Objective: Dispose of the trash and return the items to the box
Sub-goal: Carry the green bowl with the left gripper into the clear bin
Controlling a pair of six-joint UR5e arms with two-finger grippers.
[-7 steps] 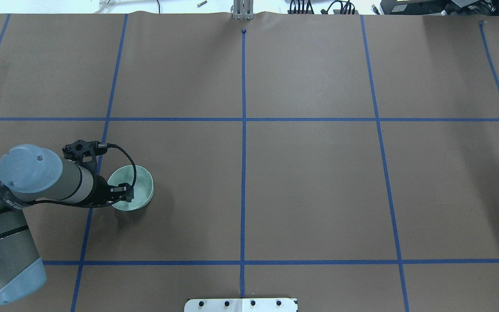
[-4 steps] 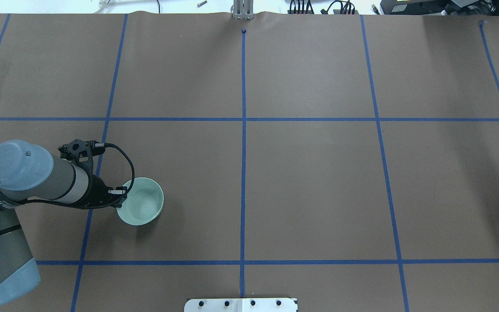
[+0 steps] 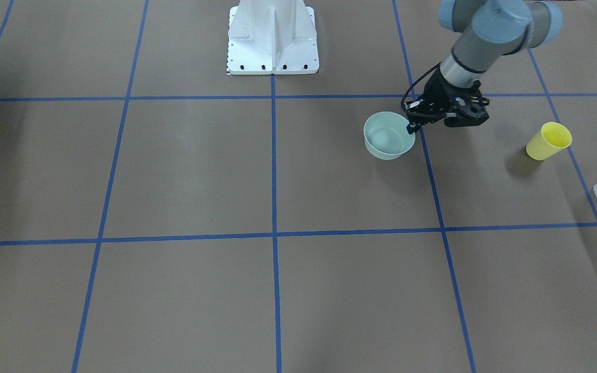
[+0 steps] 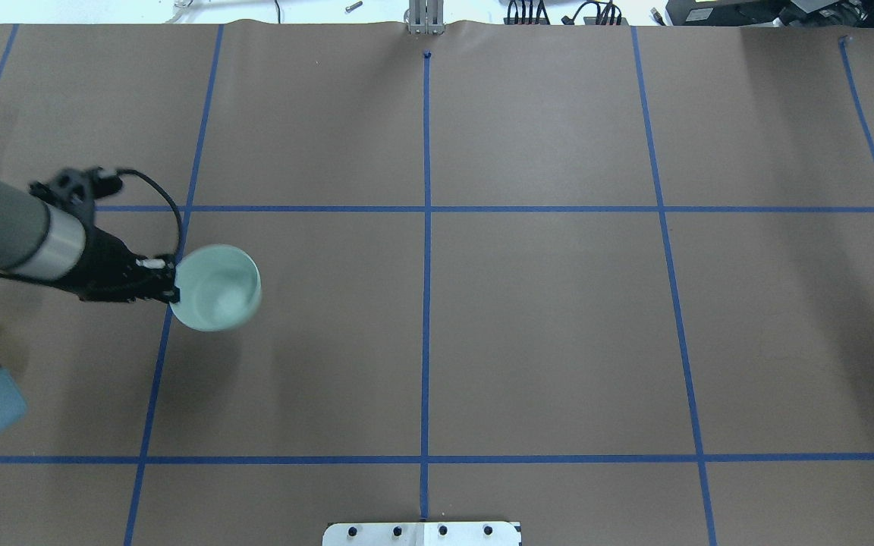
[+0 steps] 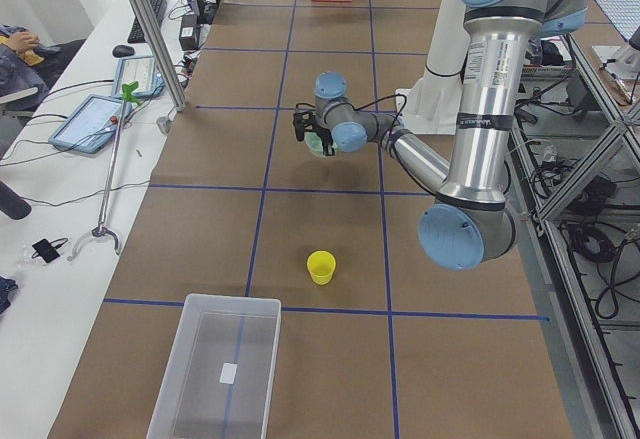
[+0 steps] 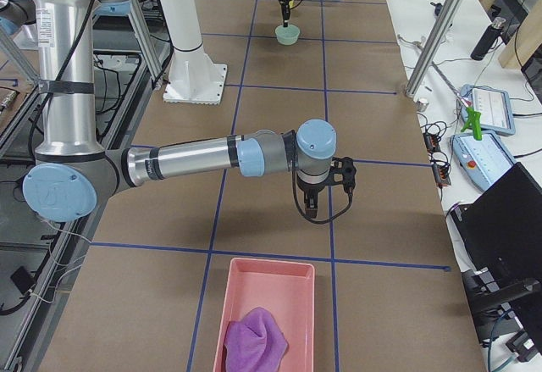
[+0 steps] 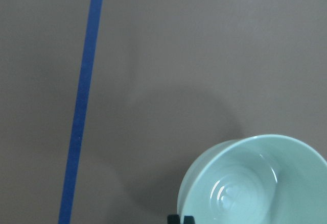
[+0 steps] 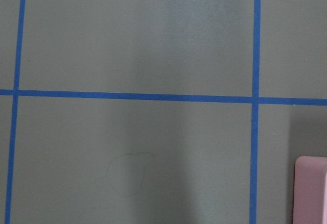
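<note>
A pale green bowl [image 4: 217,287] hangs a little above the brown table, its shadow below it in the left wrist view [image 7: 255,183]. My left gripper [image 4: 171,287] is shut on the bowl's left rim; it also shows in the front view [image 3: 411,124] beside the bowl [image 3: 389,135]. A yellow cup [image 3: 548,141] stands upright to the robot's left of the bowl. A clear plastic box [image 5: 215,364] stands empty at the table's left end. My right gripper [image 6: 309,211] hangs over bare table at the right end; I cannot tell whether it is open or shut.
A pink tray [image 6: 262,313] with a purple cloth [image 6: 254,342] in it stands at the table's right end. The robot's white base [image 3: 272,36] is at the table's near edge. Blue tape lines grid the table.
My left arm has swung back to the left and carried the bowl away from the robot's edge, toward the left. The bowl stays in the gripper.
</note>
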